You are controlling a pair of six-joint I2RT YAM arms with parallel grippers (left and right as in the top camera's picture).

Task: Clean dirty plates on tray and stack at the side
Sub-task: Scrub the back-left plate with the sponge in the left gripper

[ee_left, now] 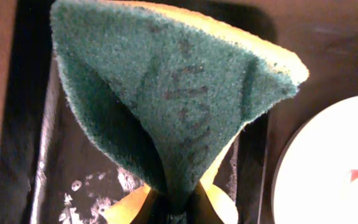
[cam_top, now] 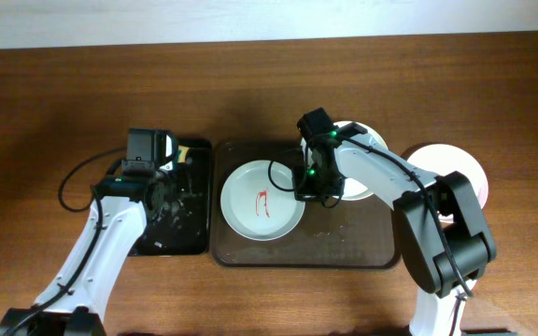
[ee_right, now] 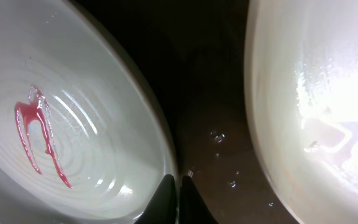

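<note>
A pale mint-green plate [cam_top: 261, 201] with a red streak lies on the left half of the dark brown tray [cam_top: 344, 247]. My right gripper [cam_top: 304, 191] is shut on its right rim; in the right wrist view the fingers [ee_right: 179, 190] pinch the rim of the streaked plate [ee_right: 73, 124]. A white plate [cam_top: 367, 140] sits at the tray's far right corner, partly under the right arm, and also shows in the right wrist view [ee_right: 316, 93]. Another white plate [cam_top: 456, 168] lies off the tray to the right. My left gripper [ee_left: 178, 208] is shut on a folded green-yellow sponge [ee_left: 179, 93].
A narrow black tray [cam_top: 171, 229] with wet spots lies left of the brown tray, under my left gripper [cam_top: 162, 173]. Water drops sit on the brown tray floor [ee_right: 219, 137] between the two plates. The mint plate's edge shows at the right of the left wrist view [ee_left: 328, 174].
</note>
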